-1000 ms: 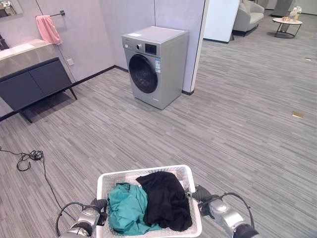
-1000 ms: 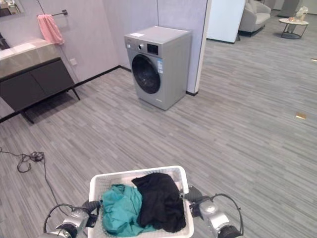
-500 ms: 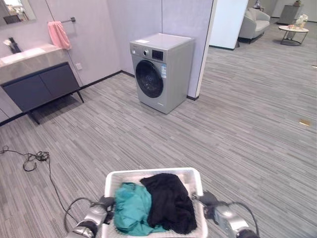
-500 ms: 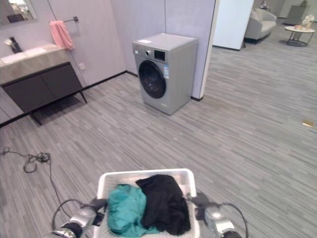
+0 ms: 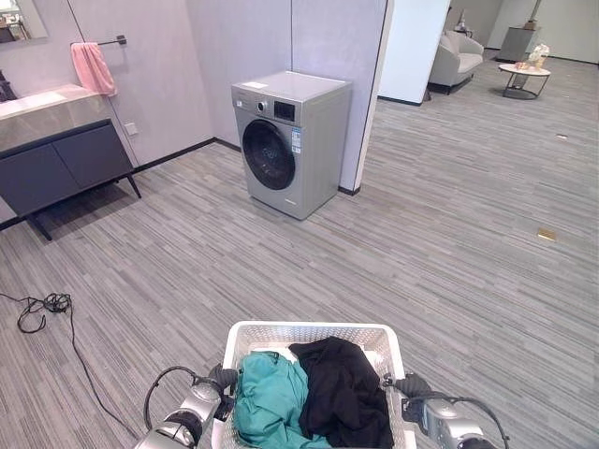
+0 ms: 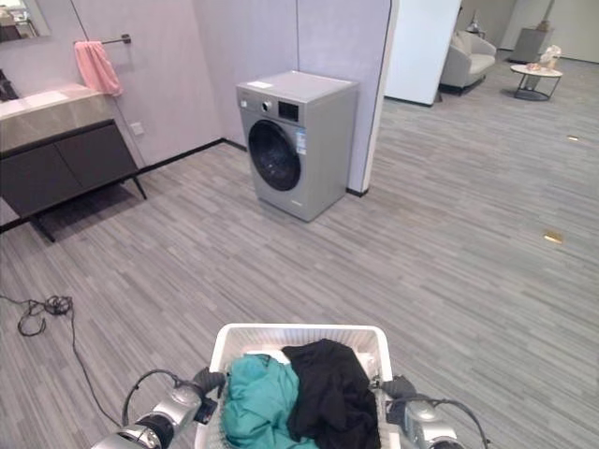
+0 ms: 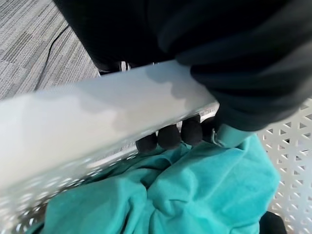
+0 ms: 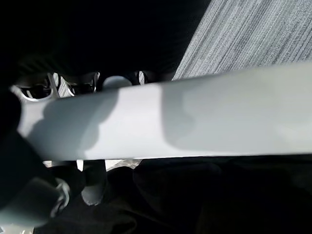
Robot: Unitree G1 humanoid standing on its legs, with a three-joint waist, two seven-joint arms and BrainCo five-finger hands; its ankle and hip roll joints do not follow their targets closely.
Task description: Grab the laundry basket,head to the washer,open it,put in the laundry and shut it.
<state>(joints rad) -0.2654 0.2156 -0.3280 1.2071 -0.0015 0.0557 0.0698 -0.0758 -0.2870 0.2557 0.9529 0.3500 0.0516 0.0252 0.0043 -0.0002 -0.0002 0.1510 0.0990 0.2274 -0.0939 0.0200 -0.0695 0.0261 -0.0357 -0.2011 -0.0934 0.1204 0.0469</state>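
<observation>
The left hand (image 5: 221, 378) and right hand (image 5: 412, 386) curl their fingers over the side rims of the white basket (image 5: 314, 330) — near, holding teal cloth (image 5: 271, 402) and black cloth (image 5: 342, 393). The washer (image 5: 285, 140) stands far ahead, door closed.

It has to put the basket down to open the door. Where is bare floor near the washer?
Bare floor spreads in front of the washer, between the dark vanity and the white wall panel. Avoid the cable lying on the floor left of the basket.
</observation>
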